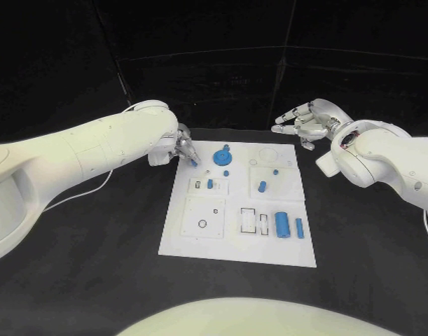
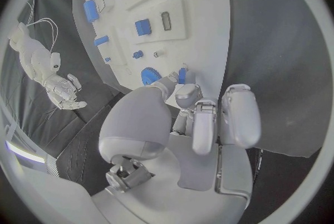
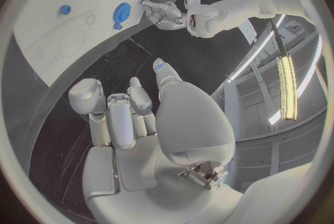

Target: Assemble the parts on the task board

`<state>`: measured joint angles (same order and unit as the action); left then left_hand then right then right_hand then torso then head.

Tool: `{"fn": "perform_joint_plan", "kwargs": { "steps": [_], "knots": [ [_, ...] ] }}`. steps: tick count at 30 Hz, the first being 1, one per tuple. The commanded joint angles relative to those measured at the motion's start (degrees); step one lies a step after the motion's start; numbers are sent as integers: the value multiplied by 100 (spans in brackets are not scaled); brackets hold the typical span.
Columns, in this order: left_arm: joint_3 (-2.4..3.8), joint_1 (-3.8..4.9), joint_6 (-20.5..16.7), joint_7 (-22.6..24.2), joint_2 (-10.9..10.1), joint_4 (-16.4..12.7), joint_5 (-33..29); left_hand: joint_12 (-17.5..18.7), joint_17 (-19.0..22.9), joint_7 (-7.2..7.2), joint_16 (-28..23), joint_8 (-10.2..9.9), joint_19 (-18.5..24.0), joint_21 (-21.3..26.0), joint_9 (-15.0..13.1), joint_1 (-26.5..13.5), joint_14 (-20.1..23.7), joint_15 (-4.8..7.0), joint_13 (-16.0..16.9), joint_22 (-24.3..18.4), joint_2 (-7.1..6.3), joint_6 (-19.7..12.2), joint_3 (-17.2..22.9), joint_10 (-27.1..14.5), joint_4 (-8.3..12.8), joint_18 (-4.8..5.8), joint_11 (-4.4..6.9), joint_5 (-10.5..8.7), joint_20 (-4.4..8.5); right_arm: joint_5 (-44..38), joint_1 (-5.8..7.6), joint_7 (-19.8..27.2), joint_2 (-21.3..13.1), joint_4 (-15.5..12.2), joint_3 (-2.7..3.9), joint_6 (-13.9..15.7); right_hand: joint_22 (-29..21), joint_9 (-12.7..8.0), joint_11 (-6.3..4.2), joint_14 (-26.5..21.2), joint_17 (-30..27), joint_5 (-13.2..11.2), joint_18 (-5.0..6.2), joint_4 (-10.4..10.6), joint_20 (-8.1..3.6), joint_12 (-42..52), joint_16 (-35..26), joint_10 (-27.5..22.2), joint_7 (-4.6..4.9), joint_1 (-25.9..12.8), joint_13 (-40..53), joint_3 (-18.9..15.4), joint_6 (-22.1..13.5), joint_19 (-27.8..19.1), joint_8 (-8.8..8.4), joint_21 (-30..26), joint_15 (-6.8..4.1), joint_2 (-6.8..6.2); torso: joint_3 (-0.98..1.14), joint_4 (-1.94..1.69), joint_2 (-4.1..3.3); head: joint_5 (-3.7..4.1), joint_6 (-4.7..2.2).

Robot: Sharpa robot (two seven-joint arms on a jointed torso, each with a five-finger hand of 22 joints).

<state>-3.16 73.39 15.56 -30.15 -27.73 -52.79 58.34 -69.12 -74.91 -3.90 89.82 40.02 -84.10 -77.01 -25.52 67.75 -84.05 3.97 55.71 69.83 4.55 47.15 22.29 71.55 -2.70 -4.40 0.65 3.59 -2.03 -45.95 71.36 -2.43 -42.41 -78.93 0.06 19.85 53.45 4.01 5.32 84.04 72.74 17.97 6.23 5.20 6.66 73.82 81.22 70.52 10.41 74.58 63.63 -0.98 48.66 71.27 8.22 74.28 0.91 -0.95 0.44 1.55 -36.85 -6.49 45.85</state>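
The head view is lit evenly from above: the white task board is bright against the black table, and the background is dark. The white arms look a little overexposed. Shadows on the board are soft and short. In both wrist views the picture is a circle in a dark frame, and the straight edges of the board bend strongly. In the right wrist view a long ceiling lamp shines with yellow glare. The circle's rim is blurred.
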Motion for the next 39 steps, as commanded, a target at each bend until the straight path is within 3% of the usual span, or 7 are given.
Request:
{"fn": "perform_joint_plan", "kwargs": {
  "steps": [1, 13, 22, 27, 32, 39],
  "knots": [
    [0, 8, -304, 103, -110, -141, -217, -7, -1509, 1, 18, 68, 7, -5, -42, -187, -595, 37, 20, 8, -97, -59, 961, 55, 687, 39, 5, 1, 21, -50, 10, 17, -3, 0, 5, -55, -5, -6, -16, 228, -2, 41, 75, 7, 3, -15, -32, -17, -19, -8, -3, -31, -29, -25, 20, -33, -35, 59, 4, -10, 9, 3, -2],
    [-7, -7, -784, 88, -729, -1140, -532, -28, -1509, 33, 18, 252, 8, 17, -164, -548, -595, 57, 39, -9, -318, -61, 1713, 121, 860, 33, 19, 79, 40, -51, 10, 2, -20, 9, 4, -76, -3, -5, -16, 230, 5, 45, 74, 8, 3, -13, -28, -15, -19, -9, -1, -32, -29, -23, 20, -33, -35, 59, 10, -50, 16, -4, -12],
    [-18, -140, -1167, 108, -1186, -2025, -379, -13, -1509, 38, 18, 304, 11, 32, -197, -639, -595, 65, 14, -26, -355, -67, 1879, 127, 901, 29, 26, 87, 47, -51, 10, -5, -25, 33, 3, -88, -3, -5, -16, 230, 5, 45, 74, 8, 3, -13, -28, -15, -19, -9, -1, -32, -29, -23, 20, -33, -35, 59, 2, -97, 16, -6, 12],
    [-116, -223, -1453, 136, -1384, -2404, -179, -37, -1509, 44, 18, 331, 1, 17, -212, -668, -595, 69, 47, -3, -372, -62, 1942, 158, 917, 33, 31, 87, 51, -51, 10, -7, -14, 50, 3, -94, -3, -5, -16, 230, 5, 45, 74, 8, 3, -13, -28, -15, -19, -9, -1, -32, -29, -23, 20, -33, -35, 59, 7, -76, 12, -31, 20],
    [-167, -292, -1687, 120, -1486, -2609, 124, -84, -1509, 57, 18, 382, -22, -18, -240, -724, -595, 82, 110, 51, -441, -53, 2044, 220, 964, 43, 45, 152, 63, -51, 10, -6, -6, 62, 3, -98, -5, -5, -16, 230, 5, 57, 74, 15, 3, -9, -29, -10, -20, -11, 4, -41, -26, -23, 24, -34, -35, 57, 12, -79, 17, -42, 33],
    [-185, -335, -1792, 102, -1516, -2714, 303, -103, -1509, 70, 18, 427, -29, -25, -261, -802, -595, 89, 131, 63, -468, -28, 2086, 252, 943, 45, 55, 181, 71, -51, 10, -8, 3, 68, 3, -104, -5, -5, -16, 230, 5, 57, 74, 15, 3, -9, -29, -10, -20, -11, 4, -41, -26, -23, 24, -34, -35, 57, 13, -65, 12, -37, 39]
  ]
}}
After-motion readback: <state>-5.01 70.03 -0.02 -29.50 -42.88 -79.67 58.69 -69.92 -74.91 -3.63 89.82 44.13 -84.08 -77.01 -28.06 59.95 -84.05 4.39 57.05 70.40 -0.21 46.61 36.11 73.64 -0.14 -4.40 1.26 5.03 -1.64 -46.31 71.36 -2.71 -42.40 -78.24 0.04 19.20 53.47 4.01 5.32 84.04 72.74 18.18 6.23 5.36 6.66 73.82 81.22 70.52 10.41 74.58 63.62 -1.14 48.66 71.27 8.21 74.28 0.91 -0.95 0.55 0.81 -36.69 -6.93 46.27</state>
